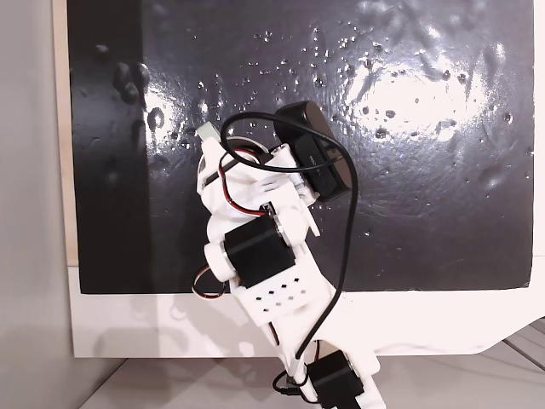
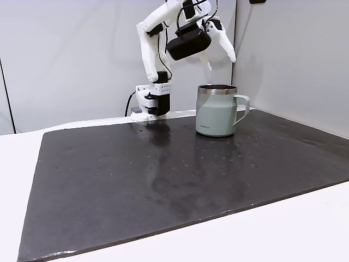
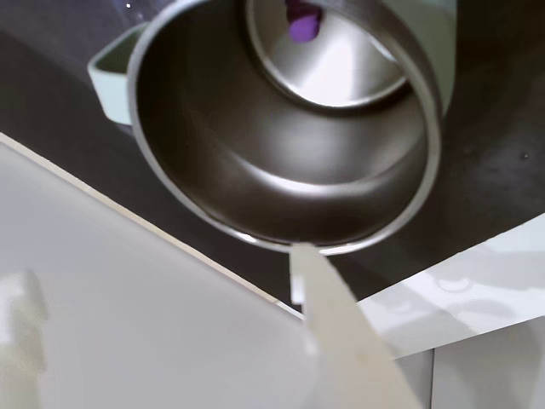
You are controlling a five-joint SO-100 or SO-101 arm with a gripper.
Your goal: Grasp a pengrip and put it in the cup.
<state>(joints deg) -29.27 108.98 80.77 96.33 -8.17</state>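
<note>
A white arm reaches up and over a dark mat. Its pincer hangs in the air just above the mug's mouth, fingers spread apart with nothing between them.

Directly below the pincer stands the cup, a pale grey-green mug with a silvery rim band and a loop handle on the side away from the arm's base.

In the wrist view, one pale finger juts up from the bottom edge, its tip reaching the near rim of the cup. The other finger is cut off here. Beyond the fingertip, down on the shiny steel floor of the cup, lies the pengrip, a small purple shape. It is cut off by the top edge of the picture and blurred, so its ribs cannot be made out.

In the fixed view from above, the arm and a black camera housing cover what lies beneath. The fingers are hard to pick out among the white parts, and glare washes over the wet-looking mat.
</note>
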